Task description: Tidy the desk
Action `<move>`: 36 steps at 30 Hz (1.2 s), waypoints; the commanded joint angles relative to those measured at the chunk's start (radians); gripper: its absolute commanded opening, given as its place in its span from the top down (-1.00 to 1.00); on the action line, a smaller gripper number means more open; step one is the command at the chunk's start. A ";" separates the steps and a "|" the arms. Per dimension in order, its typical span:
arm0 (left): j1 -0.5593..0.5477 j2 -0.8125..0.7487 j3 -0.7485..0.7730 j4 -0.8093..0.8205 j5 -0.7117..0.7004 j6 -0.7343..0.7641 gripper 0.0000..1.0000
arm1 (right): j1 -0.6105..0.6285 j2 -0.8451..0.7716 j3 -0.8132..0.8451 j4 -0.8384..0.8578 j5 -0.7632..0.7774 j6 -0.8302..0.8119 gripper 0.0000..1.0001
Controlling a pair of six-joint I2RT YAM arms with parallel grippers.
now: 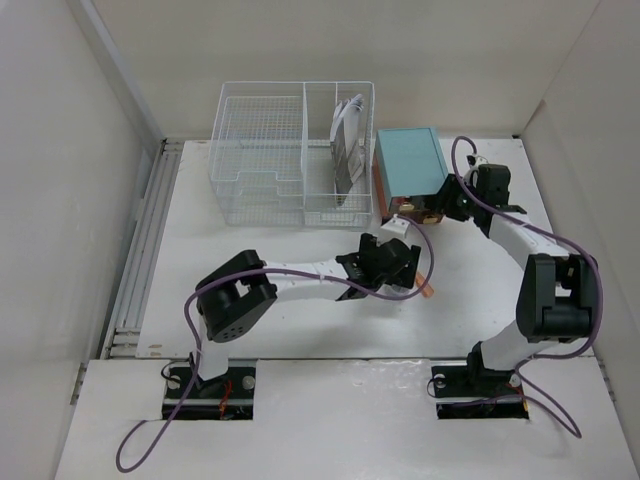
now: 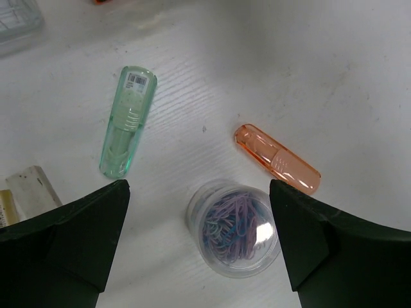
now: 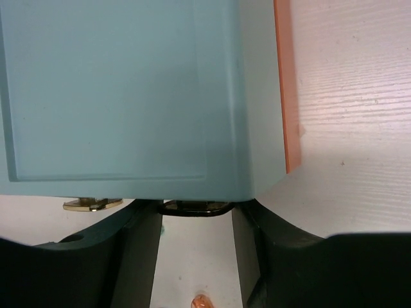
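Matte white desk holds round clear jar.

Nothing legible is showing in any view. The only printed mark is sitting on the pale green translucent tube, which is lying on the worktop in the left wrist view. It is a small white barcode sticker near the tube's rounded end, its bars and tiny digits blurring beyond reading.
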 commanded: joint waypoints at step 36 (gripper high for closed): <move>-0.108 0.001 0.018 -0.111 -0.119 -0.012 -0.40 | -0.005 -0.297 -0.208 -0.146 -0.058 -0.126 0.42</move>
